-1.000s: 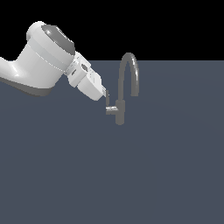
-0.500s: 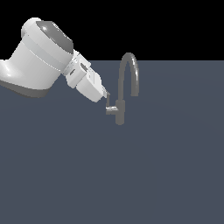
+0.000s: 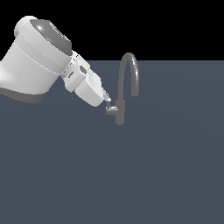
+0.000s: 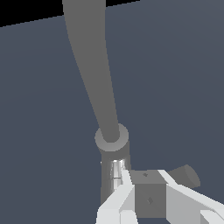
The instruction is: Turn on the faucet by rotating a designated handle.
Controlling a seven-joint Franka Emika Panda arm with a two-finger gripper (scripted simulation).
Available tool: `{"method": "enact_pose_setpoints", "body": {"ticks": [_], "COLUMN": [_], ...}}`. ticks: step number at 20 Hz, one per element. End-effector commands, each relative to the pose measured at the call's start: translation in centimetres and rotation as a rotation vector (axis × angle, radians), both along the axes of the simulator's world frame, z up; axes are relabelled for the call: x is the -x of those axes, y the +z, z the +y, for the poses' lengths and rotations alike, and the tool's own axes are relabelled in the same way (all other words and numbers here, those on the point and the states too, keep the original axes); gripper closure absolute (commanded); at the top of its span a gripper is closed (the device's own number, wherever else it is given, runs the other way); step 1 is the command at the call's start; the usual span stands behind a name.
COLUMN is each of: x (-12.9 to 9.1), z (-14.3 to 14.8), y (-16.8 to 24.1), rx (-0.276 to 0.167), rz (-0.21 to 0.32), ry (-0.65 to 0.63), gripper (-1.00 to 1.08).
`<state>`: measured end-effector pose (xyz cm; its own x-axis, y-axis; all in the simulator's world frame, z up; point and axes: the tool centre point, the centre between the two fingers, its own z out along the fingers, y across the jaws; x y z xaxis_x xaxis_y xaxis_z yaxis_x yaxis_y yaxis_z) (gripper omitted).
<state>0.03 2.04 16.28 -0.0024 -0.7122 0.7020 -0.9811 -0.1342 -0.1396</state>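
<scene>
The grey faucet (image 3: 120, 111) stands on a flat grey surface, its arched spout (image 3: 130, 70) rising from the short base. The handle (image 3: 112, 109) is a short grey stub sticking out of the base toward the exterior view's left. My gripper (image 3: 107, 100) comes in from the upper left, and its tip touches the top of the handle's outer end. In the wrist view the gripper (image 4: 148, 189) looks open, with the handle's grey lever between its fingers. It sits close to the faucet base (image 4: 112, 144), with the handle's round end (image 4: 186, 175) just beside the fingertips.
The white arm (image 3: 37, 61) fills the upper part of the exterior view's left. The flat grey surface (image 3: 131, 175) spreads around the faucet, with black background behind it.
The arm's body has swung slightly toward the exterior view's left and upward. The gripper tip has stayed at the handle. The handle has begun to turn.
</scene>
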Motion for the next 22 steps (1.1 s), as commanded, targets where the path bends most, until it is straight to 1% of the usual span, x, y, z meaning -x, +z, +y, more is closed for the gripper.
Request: {"method": "enact_pose_setpoints", "body": {"ticks": [1,4,5,6,18,19,20,22], "x": [1.7,2.7,2.7,1.8,4.9,4.9,3.9,3.9], "z": [-0.8,-1.0,-1.0,0.0,-1.4,-1.4,-0.2,-0.4], "y": [-1.1,-1.4,-1.4,-0.7,-6.0,-6.0,-4.6,-5.8], "rx": [0.007,0.007,0.007,0.005,0.007,0.007,0.005,0.005], "rz": [0.022,0.021,0.021,0.007,0.020,0.020,-0.002,0.002], "ry": [-0.016,-0.018,-0.018,0.004,-0.017,-0.017,0.008,0.003], "gripper": [1.08,1.08,1.08,1.08,1.08,1.08,1.08,1.08]}}
